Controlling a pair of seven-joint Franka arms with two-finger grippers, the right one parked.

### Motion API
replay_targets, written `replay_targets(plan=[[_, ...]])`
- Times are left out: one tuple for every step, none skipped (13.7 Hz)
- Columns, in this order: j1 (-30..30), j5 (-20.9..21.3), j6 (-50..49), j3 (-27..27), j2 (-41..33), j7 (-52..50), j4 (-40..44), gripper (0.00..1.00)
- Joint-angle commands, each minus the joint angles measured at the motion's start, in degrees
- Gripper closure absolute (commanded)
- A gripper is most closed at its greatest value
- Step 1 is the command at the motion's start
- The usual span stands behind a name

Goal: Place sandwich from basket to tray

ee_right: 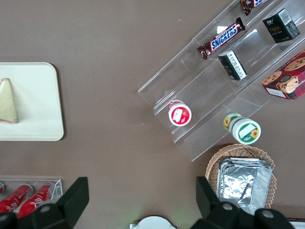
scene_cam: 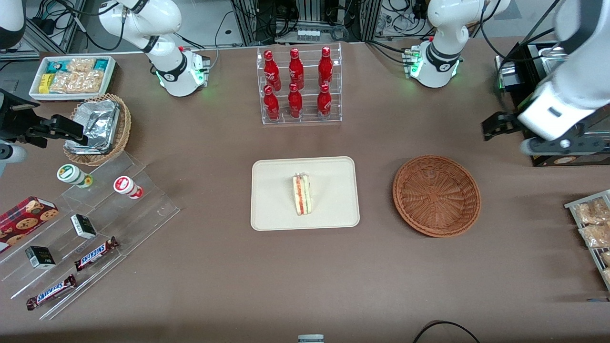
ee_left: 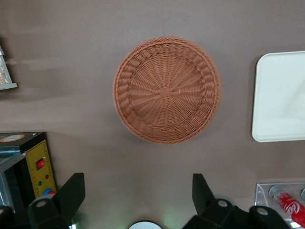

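The sandwich [scene_cam: 301, 194], a pale wedge with red and green layers, lies on the cream-white tray [scene_cam: 267, 171] at the table's middle. It also shows on the tray [ee_right: 38, 105] as a pale triangle, the sandwich [ee_right: 7, 101]. The reddish-brown wicker basket [scene_cam: 436, 195] stands empty beside the tray, toward the working arm's end. My gripper [scene_cam: 495, 125] hangs high above the table, farther from the front camera than the basket and apart from it. In the left wrist view the gripper [ee_left: 138, 191] is open with nothing between its fingers [ee_left: 71, 191], looking down on the basket [ee_left: 167, 89] and a tray [ee_left: 281, 95] edge.
A clear rack of red bottles [scene_cam: 299, 85] stands farther back than the tray. A black control box [ee_left: 28, 167] and a rack of snack packets [scene_cam: 591, 224] sit at the working arm's end. Acrylic steps with snacks [scene_cam: 95, 214] and a tan foil-pack basket [scene_cam: 97, 128] lie toward the parked arm's end.
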Motion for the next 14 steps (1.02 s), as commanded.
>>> replay_targets(plan=[[-6.0, -1.6, 2.1, 8.6, -5.6, 3.1, -5.2, 0.01], [-7.2, -1.5, 2.1, 9.8, -5.4, 3.1, -4.7, 0.01], [-8.7, -1.5, 2.1, 11.3, -4.8, 2.9, -3.9, 0.01], [-9.5, -1.2, 1.9, 11.5, -3.3, 2.3, -2.7, 0.01], [-10.3, -0.8, 1.7, 11.4, -2.2, 2.2, -1.0, 0.01], [-11.0, -0.7, 1.5, 11.5, -1.0, 2.0, 0.6, 0.0], [-11.1, -0.5, 1.5, 11.5, -0.2, 1.3, 1.7, 0.0], [-11.1, -0.4, 1.5, 11.5, 0.0, 0.9, 2.0, 0.0], [-11.1, -0.1, 1.5, 11.5, 0.0, 0.9, 2.1, 0.0], [-11.1, 1.9, 1.5, 11.5, 0.6, 0.9, 2.9, 0.0], [-11.1, 3.5, 1.5, 11.3, 1.6, 0.6, 4.3, 0.0], [-11.1, 3.7, 1.4, 11.3, 2.8, 0.5, 6.1, 0.0], [-11.1, 3.8, 0.9, 11.3, 3.6, 0.6, 7.6, 0.01], [-11.1, 3.8, 0.5, 11.3, 4.0, 0.6, 8.4, 0.0]])
